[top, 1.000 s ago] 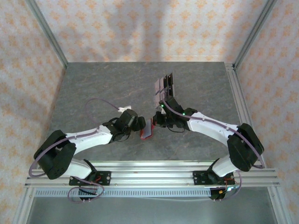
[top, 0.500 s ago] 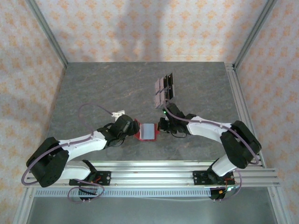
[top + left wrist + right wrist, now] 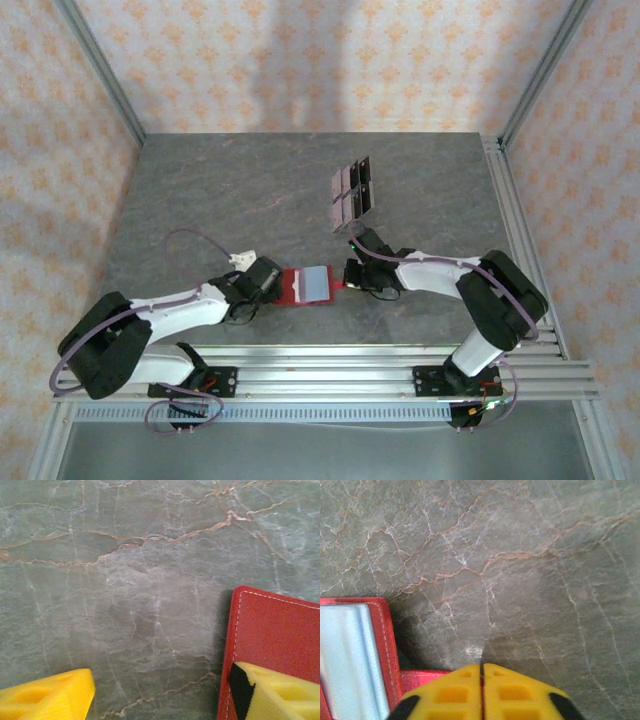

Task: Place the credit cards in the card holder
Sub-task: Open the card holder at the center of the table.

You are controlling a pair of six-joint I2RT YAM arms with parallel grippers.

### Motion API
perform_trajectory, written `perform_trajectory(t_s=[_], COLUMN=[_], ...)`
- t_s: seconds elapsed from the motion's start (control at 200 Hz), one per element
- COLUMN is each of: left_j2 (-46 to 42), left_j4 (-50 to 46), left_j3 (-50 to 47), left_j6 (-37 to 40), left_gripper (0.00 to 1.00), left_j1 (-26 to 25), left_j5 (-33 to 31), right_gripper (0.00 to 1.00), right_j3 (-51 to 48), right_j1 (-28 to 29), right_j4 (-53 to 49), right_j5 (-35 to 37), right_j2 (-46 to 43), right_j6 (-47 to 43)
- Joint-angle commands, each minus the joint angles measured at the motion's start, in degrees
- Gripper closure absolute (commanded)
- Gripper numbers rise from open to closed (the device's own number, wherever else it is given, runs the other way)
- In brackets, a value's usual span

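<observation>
The red card holder (image 3: 292, 286) lies open and flat on the table between my two grippers, its greyish inside facing up. My left gripper (image 3: 270, 282) is at its left edge and open. In the left wrist view one yellow finger (image 3: 282, 695) rests on the red card holder (image 3: 280, 635), while the other finger is over bare table. My right gripper (image 3: 349, 276) is shut on the holder's right edge. A sliver of red shows between its closed fingers (image 3: 481, 675), beside the card holder (image 3: 390, 645). The credit cards (image 3: 351, 192) lie in a tilted row farther back.
The grey marbled table (image 3: 220, 200) is bounded by aluminium frame rails (image 3: 510, 220) on the right and along the near edge. Patterned walls enclose the back and both sides.
The card holder, held up on edge between the grippers a second ago, has come down and now lies opened flat. Both arms have dropped lower and toward the near edge.
</observation>
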Motion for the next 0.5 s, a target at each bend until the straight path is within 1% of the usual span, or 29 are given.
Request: perform_trajectory(t_s=[0.0, 0.195, 0.24, 0.34, 0.45, 0.495], left_j2=[3.12, 6.88, 7.37, 7.89, 7.19, 6.66], left_j4=[-3.8, -3.24, -3.22, -3.28, -3.35, -3.08], left_j3=[2.27, 6.65, 7.62, 9.22, 9.44, 8.97], left_j6=[-0.99, 1.22, 1.69, 2.23, 2.01, 1.58], left_gripper=[0.26, 0.26, 0.26, 0.26, 0.26, 0.26], left_j1=[-0.08, -0.08, -0.08, -0.11, -0.08, -0.08], left_j5=[-2.72, -2.79, -2.63, -1.84, -0.85, -0.55], right_gripper=[1.0, 1.0, 0.94, 0.79, 0.66, 0.63], right_j3=[-0.28, 1.48, 2.04, 3.44, 5.68, 6.71], right_j1=[-0.92, -2.64, -3.15, -4.55, -5.08, -5.06], right_j4=[-0.3, -3.02, -3.78, -6.09, -9.74, -11.35], right_j5=[3.49, 4.08, 4.19, 4.2, 3.97, 3.52], right_j2=[1.02, 0.0, -0.12, -1.49, -4.91, -6.37], right_j6=[-0.66, -2.11, -2.67, -3.91, -5.02, -5.25])
